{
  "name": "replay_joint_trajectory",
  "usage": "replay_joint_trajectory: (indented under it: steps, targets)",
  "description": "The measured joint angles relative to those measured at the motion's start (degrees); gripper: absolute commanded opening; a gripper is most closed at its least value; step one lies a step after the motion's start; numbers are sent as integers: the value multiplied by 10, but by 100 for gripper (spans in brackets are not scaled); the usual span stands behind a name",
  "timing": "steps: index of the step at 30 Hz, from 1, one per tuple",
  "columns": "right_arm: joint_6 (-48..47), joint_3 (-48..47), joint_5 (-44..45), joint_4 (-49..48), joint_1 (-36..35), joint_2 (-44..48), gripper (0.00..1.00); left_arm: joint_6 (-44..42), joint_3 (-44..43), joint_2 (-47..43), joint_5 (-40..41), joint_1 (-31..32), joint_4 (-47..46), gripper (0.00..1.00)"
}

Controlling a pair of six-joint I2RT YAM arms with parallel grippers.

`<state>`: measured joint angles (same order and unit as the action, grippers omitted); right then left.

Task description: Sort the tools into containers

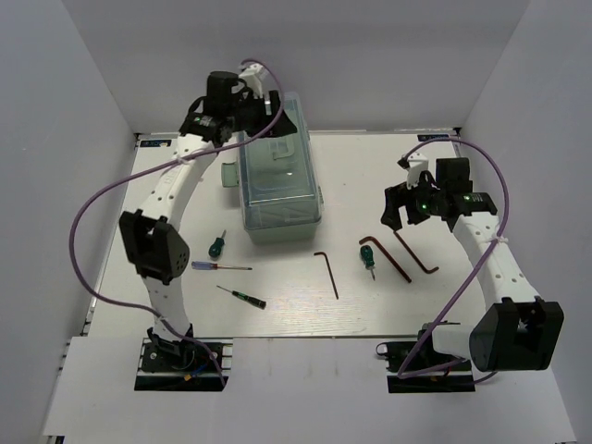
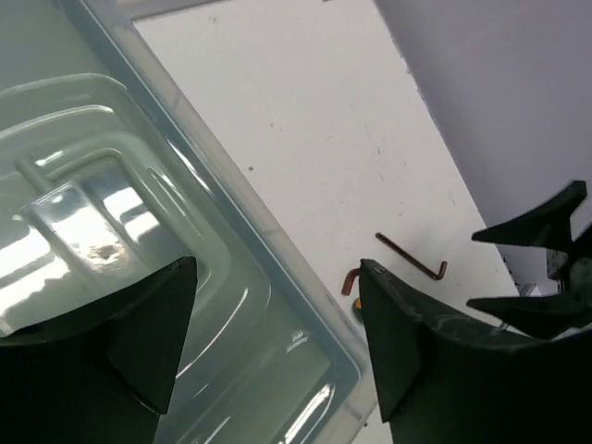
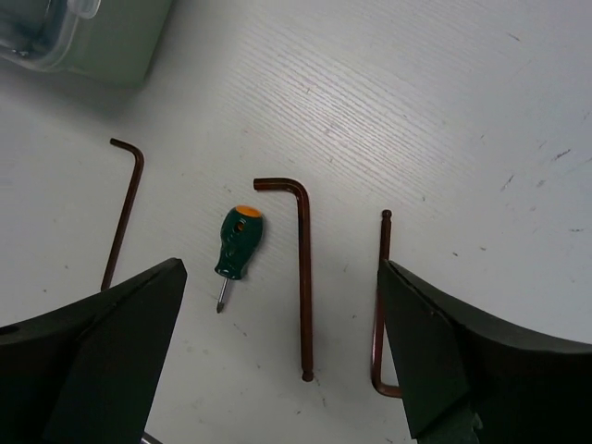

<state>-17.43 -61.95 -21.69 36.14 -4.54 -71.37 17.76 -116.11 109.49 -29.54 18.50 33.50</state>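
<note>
The pale green toolbox [image 1: 277, 190] stands closed at the table's middle back, its translucent lid [image 2: 139, 203] filling the left half of the left wrist view. My left gripper [image 1: 264, 111] hangs open and empty over the lid's far end [image 2: 277, 268]. My right gripper [image 1: 402, 215] is open and empty [image 3: 282, 268] above a stubby green screwdriver [image 3: 238, 245] and two reddish-brown hex keys [image 3: 302, 277] [image 3: 379, 314]. A third hex key [image 1: 326, 273] lies left of them. Left of the toolbox lie another stubby green screwdriver [image 1: 217, 245], a blue-purple one [image 1: 220, 266] and a thin dark one [image 1: 242, 296].
White walls close the table [image 1: 462, 305] in at the back and both sides. A pale side part [image 1: 228, 176] sticks out from the toolbox's left. Purple cables loop from both arms. The right gripper [image 2: 536, 268] shows at the left wrist view's edge.
</note>
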Motion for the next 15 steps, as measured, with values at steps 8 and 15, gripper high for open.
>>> replay_joint_trajectory:
  steps: [8,15]
  targets:
    - [33,-6,-6,-6,0,-22,90,17,-85,96,110,49,112,83]
    - [46,-6,-6,-9,0,-29,90,30,-98,102,162,61,140,82]
